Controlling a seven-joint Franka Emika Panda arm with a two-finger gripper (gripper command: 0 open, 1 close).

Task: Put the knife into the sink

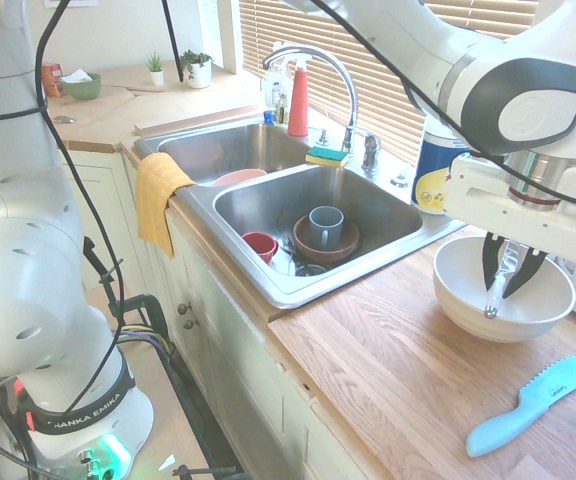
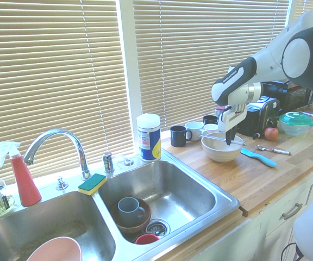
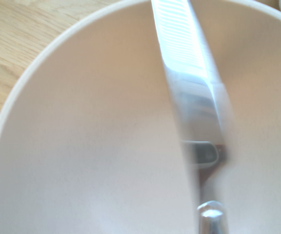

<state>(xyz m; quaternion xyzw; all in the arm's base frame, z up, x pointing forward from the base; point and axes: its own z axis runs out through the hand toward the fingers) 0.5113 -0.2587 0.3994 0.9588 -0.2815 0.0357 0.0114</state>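
The knife (image 1: 494,298) lies slanted inside a white bowl (image 1: 468,300) on the wooden counter, right of the sink (image 1: 298,292). My gripper (image 1: 510,285) reaches down into the bowl with a finger on each side of the knife; the jaws are narrowed but still stand apart from it. In the second exterior view the knife (image 2: 215,138) spans the bowl (image 2: 217,155) under the gripper (image 2: 230,140), and the sink (image 2: 221,202) lies to the left. Close up in the wrist view, the shiny blade (image 3: 189,78) crosses the bowl (image 3: 82,146).
A teal plastic knife (image 1: 534,404) lies on the counter near the bowl. The near basin holds a grey mug (image 1: 325,226) in a brown bowl and a red cup (image 1: 260,245). A faucet (image 1: 318,60), a canister (image 2: 148,137), mugs (image 2: 179,136) and an apple (image 2: 271,133) stand along the back.
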